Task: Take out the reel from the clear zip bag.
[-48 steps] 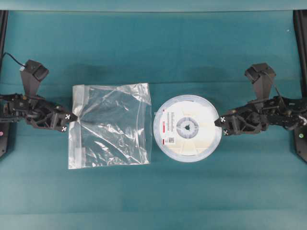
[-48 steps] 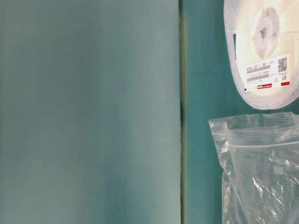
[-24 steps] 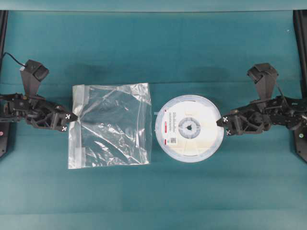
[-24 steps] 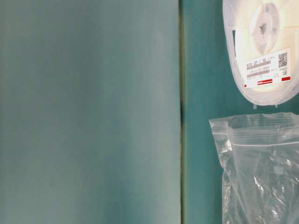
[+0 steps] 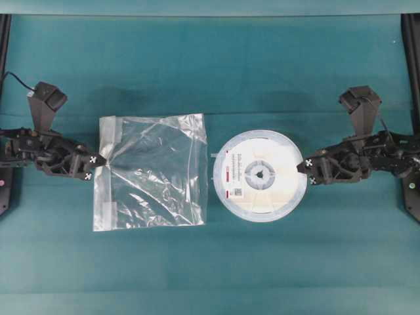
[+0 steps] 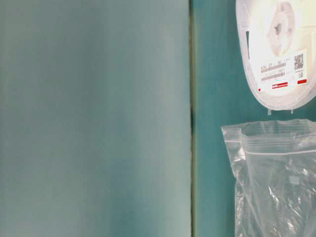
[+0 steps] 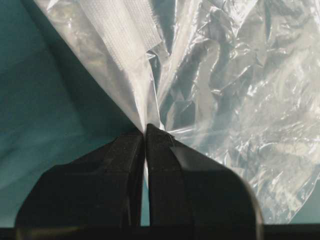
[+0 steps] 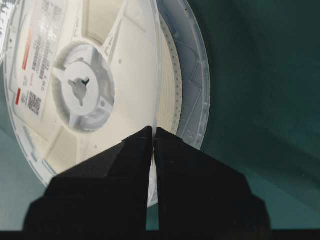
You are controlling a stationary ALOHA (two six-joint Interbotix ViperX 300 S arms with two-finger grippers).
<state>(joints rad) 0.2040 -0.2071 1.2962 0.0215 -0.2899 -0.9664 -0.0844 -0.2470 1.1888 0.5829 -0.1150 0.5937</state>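
Observation:
The white reel with a cream centre and a red-striped label lies on the teal table, fully outside the clear zip bag, a small gap between them. My right gripper is shut on the reel's right rim; in the right wrist view the thin flange runs between the closed fingertips. My left gripper is shut on the bag's left edge, pinching the crinkled film at its tips. The table-level view shows the reel above the bag's zip end.
Black frame posts stand at the far left and far right edges of the table. Teal cloth covers the whole surface. A teal wall panel fills the left of the table-level view.
The reel and my right gripper have slid slightly to the right, widening the gap from the bag. The left gripper and the bag have stayed put.

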